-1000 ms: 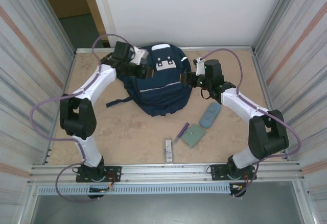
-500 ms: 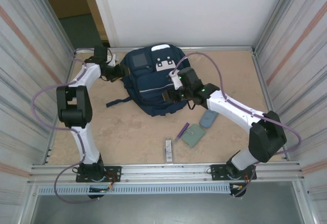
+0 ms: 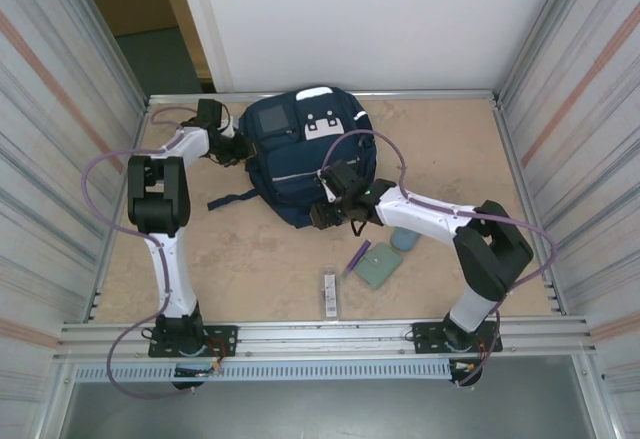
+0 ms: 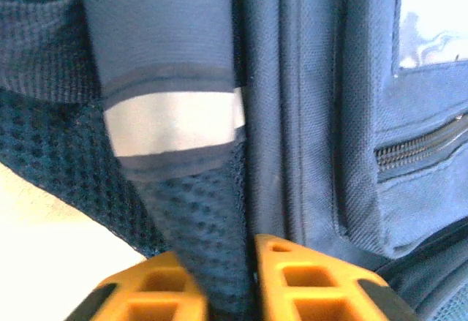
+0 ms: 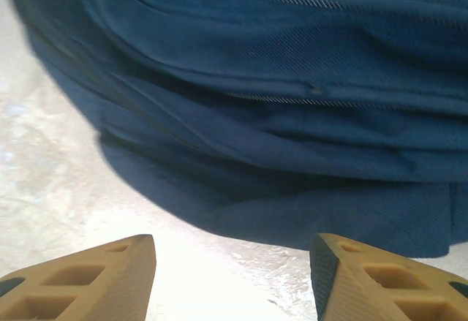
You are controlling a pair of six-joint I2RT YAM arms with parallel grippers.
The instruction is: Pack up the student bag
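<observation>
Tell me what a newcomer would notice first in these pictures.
The big navy student bag, lying at the far middle of the table, dominates the scene. The left fingers are pinched on its mesh strap at the bag's left side, while the right fingers stand open, facing its near edge. Nearer the arms lie a purple pen and a grey-green pouch.

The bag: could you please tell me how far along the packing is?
Done: nothing looks packed yet. In hand: the left gripper is shut on mesh fabric of the bag, and the open right gripper faces its lower edge. Left: the pen, green case, blue case and small white item lie on the table beside it.
</observation>
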